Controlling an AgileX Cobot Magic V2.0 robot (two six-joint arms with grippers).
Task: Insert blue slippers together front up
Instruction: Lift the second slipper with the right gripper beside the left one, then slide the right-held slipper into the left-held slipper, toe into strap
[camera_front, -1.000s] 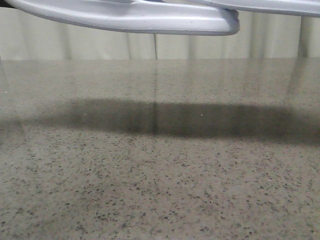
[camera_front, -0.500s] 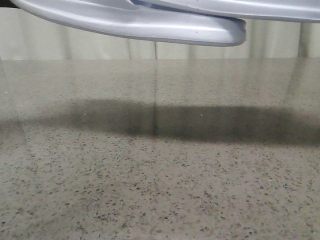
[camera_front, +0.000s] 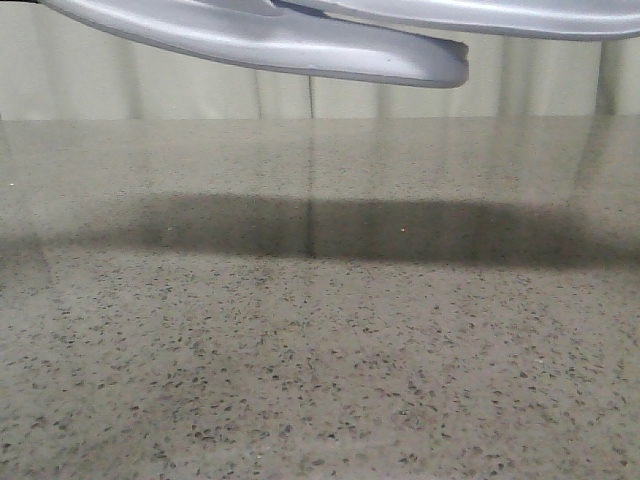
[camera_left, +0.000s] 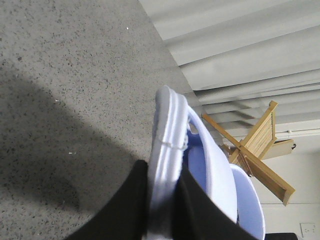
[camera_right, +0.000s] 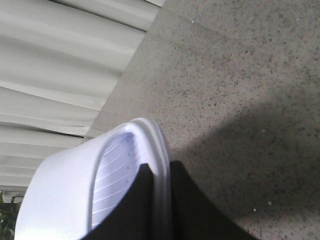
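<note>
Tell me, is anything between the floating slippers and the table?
No. In the front view only air separates the pale blue foam slippers from the speckled grey stone table; just their shadow lies below.

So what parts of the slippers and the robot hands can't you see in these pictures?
- Front view: most of both blue slippers is cut off by the top edge, and neither gripper shows.
- Left wrist view: the dark fingers cover part of the slipper's sole, and the bottom edge cuts off the rest.
- Right wrist view: the fingers cover the slipper's rim, and its strap is partly out of frame.
- The front view shows that the slippers are not fully nested together.
</note>
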